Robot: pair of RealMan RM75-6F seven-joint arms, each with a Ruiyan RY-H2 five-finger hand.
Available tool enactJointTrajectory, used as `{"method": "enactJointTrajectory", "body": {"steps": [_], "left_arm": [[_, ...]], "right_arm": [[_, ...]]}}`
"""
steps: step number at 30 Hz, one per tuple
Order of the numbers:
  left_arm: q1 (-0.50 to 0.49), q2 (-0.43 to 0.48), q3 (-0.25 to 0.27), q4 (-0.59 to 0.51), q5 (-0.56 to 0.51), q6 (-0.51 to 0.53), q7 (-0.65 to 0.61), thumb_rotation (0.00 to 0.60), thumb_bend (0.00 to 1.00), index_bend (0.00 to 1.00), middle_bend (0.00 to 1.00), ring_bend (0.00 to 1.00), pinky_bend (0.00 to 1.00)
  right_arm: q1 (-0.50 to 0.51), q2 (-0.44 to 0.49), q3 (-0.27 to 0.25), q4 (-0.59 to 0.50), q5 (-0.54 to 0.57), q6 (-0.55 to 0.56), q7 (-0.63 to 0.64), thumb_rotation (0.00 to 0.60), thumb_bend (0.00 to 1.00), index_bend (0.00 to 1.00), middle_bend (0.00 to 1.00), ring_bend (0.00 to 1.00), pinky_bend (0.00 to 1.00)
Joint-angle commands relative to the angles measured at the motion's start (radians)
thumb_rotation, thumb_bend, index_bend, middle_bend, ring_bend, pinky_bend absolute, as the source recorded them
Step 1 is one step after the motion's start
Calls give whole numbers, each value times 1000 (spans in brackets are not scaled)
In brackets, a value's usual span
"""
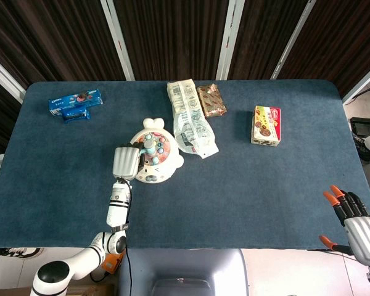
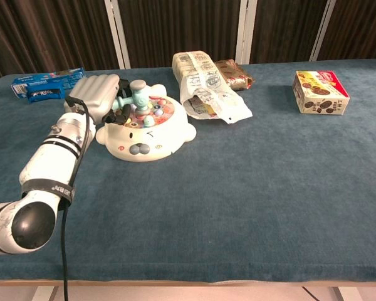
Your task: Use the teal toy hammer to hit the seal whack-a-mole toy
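Observation:
The white seal whack-a-mole toy (image 1: 153, 161) (image 2: 144, 135) sits left of the table's middle, its top studded with coloured pegs. My left hand (image 1: 124, 161) (image 2: 99, 98) is at the toy's left side and grips the teal toy hammer (image 1: 148, 145) (image 2: 136, 95). The hammer's head is low over the pegs; whether it touches them I cannot tell. My right hand (image 1: 356, 223), with orange fingertips spread, hangs off the table's near right corner and holds nothing.
A crumpled white snack bag (image 1: 191, 119) (image 2: 205, 86) lies just right of the toy, a brown packet (image 1: 211, 100) behind it. A cookie box (image 1: 266, 126) (image 2: 321, 91) stands at the right. Blue biscuit packs (image 1: 76, 103) (image 2: 45, 83) lie at the far left.

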Motion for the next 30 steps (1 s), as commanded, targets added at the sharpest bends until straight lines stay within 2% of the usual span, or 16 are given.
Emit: {"method": "enactJointTrajectory", "body": {"steps": [1, 9, 17, 20, 30], "left_arm": [[1, 2, 0, -4, -2, 1, 3, 600, 829, 609, 757, 1000, 1000], [-16, 36, -35, -28, -7, 40, -25, 600, 828, 609, 756, 1000, 1000], [-19, 58, -47, -35, -24, 27, -20, 600, 830, 609, 756, 1000, 1000], [-26, 48, -57, 14, -52, -12, -10, 600, 829, 609, 756, 1000, 1000], [-44, 14, -50, 104, -62, -45, -46, 600, 828, 609, 756, 1000, 1000]], "right_arm": [[0, 1, -1, 1, -2, 1, 2, 600, 299, 0, 0, 0, 0], [-5, 3, -1, 4, -7, 11, 10, 600, 299, 0, 0, 0, 0], [-5, 2, -1, 4, -8, 11, 11, 600, 299, 0, 0, 0, 0], [-7, 3, 0, 4, -7, 13, 12, 600, 299, 0, 0, 0, 0], [-7, 3, 2, 6, -4, 14, 15, 600, 299, 0, 0, 0, 0]]}}
